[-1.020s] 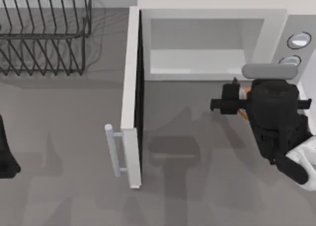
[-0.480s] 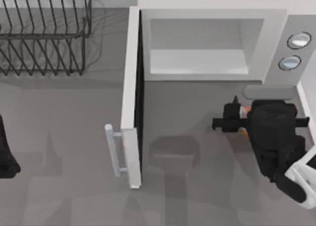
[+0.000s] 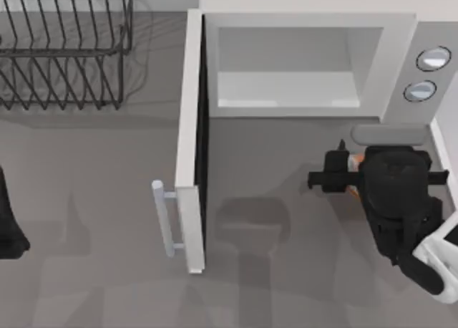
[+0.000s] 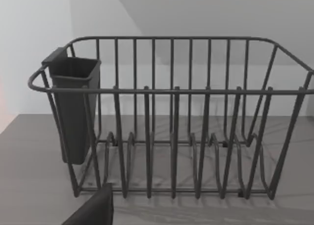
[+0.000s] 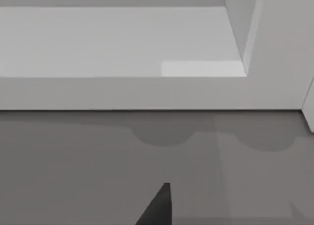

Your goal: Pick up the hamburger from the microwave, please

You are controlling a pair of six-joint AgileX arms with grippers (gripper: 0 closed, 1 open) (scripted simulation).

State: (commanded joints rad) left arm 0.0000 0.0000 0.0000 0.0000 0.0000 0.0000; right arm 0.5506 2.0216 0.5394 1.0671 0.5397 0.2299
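Microwave is sitting at the back of the table, door standing swung fully open at the cavity's left edge, pale bar handle facing away from the cavity. Two silvery dials are showing on the panel to the cavity's right. The grey cavity is lying bare.

Right gripper is hanging in front of the microwave, outside the cavity, below the dial panel. The hamburger is showing as a small orange and whitish patch right at the gripper's black fingers, with the wrist body covering most of it. The jaws appear to be closing narrow on it, though the contact itself is mostly hidden.

In the right wrist view the microwave's front sill is running across ahead, with table in front of it.

Left arm is parked well to the left of the microwave door; its jaw state I cannot tell. A black wire rack is standing left of the microwave, a dark cup holder clipped to one end.
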